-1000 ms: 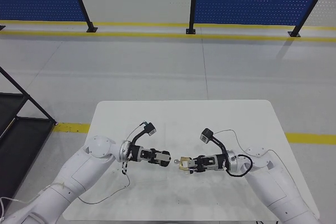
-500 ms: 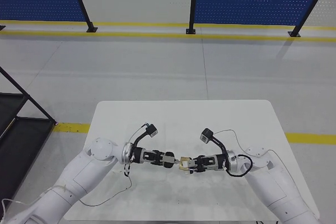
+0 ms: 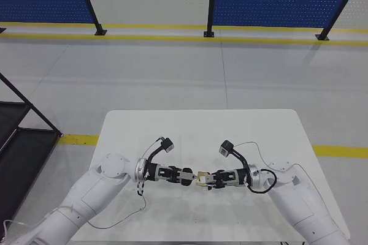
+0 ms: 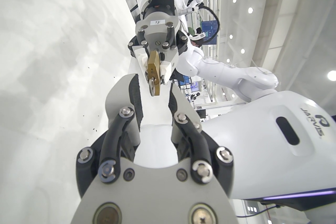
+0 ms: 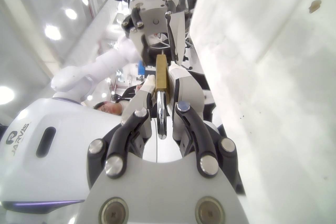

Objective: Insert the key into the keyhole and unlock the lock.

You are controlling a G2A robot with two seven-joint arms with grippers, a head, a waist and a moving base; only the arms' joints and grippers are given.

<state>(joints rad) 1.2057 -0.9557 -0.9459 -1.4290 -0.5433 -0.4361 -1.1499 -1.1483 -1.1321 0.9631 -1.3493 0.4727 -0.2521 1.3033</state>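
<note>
A brass padlock hangs above the table's middle with my right gripper shut on its body. In the right wrist view the padlock sits between the pads and its steel shackle points back toward the wrist. My left gripper faces it from the other side and is open. Its fingertips flank the padlock's near end without touching. A small silvery round piece, seemingly the key's head, sits at that end.
The white table carries nothing else near the arms. A black rack stands off the table's left side. Cables loop at the right wrist.
My left gripper has moved right toward the padlock, closing the gap until its open fingers reach the lock's end. The right gripper and padlock have stayed put.
</note>
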